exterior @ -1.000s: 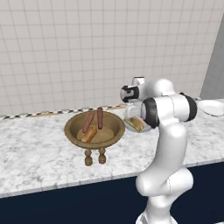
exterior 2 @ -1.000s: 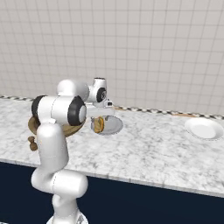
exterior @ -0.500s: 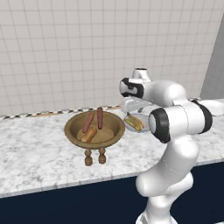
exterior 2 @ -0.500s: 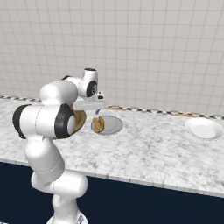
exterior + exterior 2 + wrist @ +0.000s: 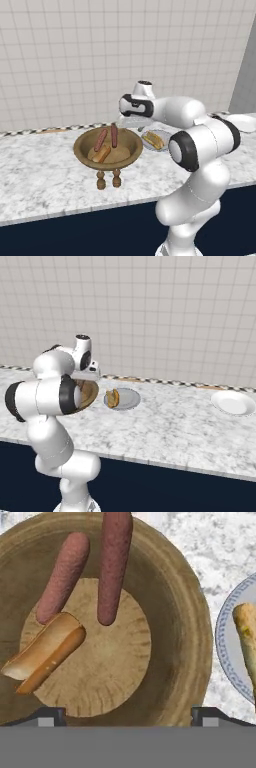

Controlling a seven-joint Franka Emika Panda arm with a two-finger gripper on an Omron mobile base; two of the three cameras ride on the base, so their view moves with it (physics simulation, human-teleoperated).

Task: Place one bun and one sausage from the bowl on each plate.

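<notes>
Gripper: gripper (image 5: 128,714) hangs over the bowl (image 5: 85,145), jaws spread wide, nothing between them.
Bowl: wooden, on the worktop toward its back edge, holding one bun (image 5: 45,649) and two sausages.
Sausages: the nearer sausage (image 5: 114,564) and the second sausage (image 5: 62,577) lie side by side, close together but apart at their visible ends, both running up the bowl wall toward the rim.
Bun: lying against the low end of the second sausage, on the flat centre of the bowl, tilted across it.
Grey plate: grey plate (image 5: 131,401) sits just beside the bowl on the worktop and already carries a bun (image 5: 113,398); no sausage on it that I can see.
White plate: white plate (image 5: 233,403) stands well apart, near the far end of the worktop, bare.
Relation that matters: in the hand view the nearer sausage lies ahead of the fingertips and roughly between them, its long axis pointing away from the hand, so the jaws stand across its width, not its length.
Judgement: a sausage for the grey plate looks the likely next pick; the hand would go forward and down onto the nearer one.
Risk: the second sausage lies so close that a finger could land on it.
</notes>
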